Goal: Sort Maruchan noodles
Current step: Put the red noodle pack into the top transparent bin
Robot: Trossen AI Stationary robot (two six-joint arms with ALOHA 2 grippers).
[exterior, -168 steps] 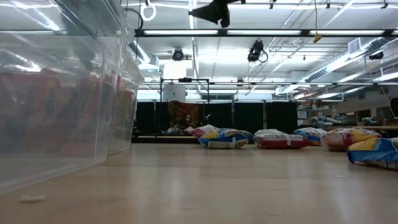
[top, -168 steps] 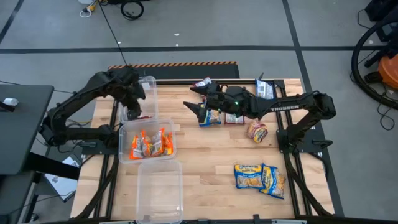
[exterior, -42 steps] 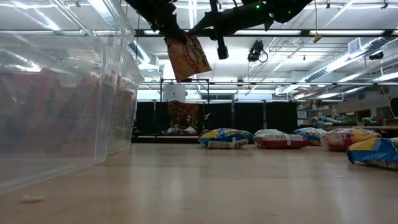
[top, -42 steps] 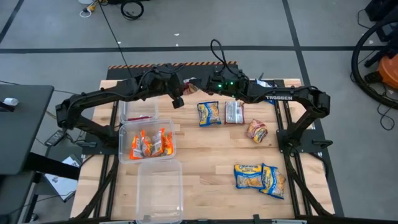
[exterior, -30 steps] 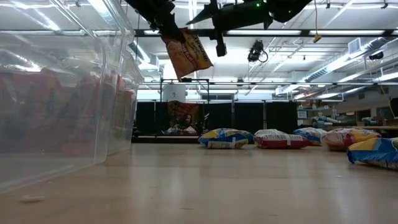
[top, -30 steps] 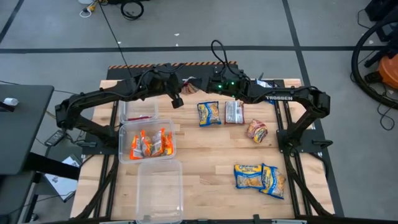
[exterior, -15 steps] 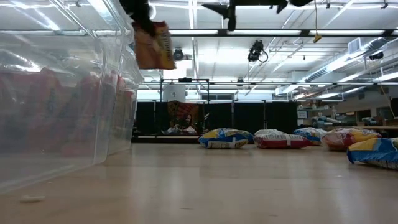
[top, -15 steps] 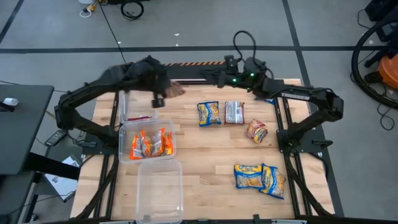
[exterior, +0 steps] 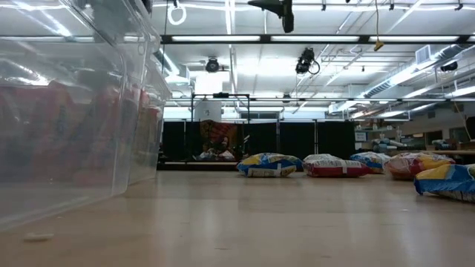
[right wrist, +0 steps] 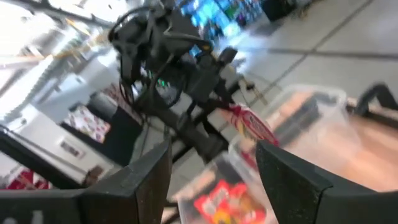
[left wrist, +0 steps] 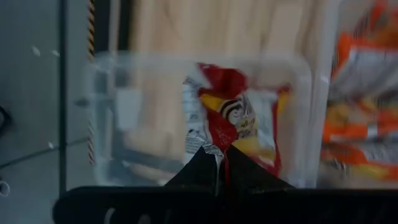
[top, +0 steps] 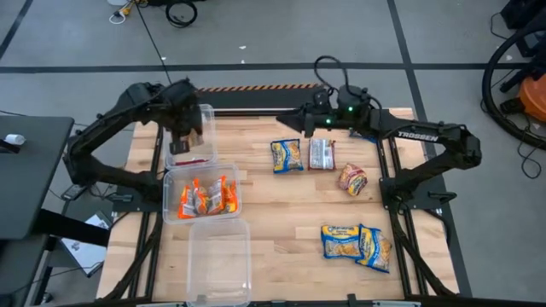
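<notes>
Setting: a wooden table (top: 281,205) on a grey workshop floor.
Left gripper (left wrist: 219,163): fingers pinched on a red packet (left wrist: 239,121), held above the far clear bin (top: 193,150).
Right gripper (top: 290,125): fingers spread and empty, raised over the table's far edge.
Orange packets (top: 205,198): in the middle bin (top: 170,212).
Other noodles: blue-and-yellow packets (top: 356,242) and a maroon-silver packet (top: 322,153) lie on the table's right half.

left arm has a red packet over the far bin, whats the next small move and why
Probably lower a little and open the left gripper: it is shut on the red packet, which hangs above the far clear bin that already holds something red.
</notes>
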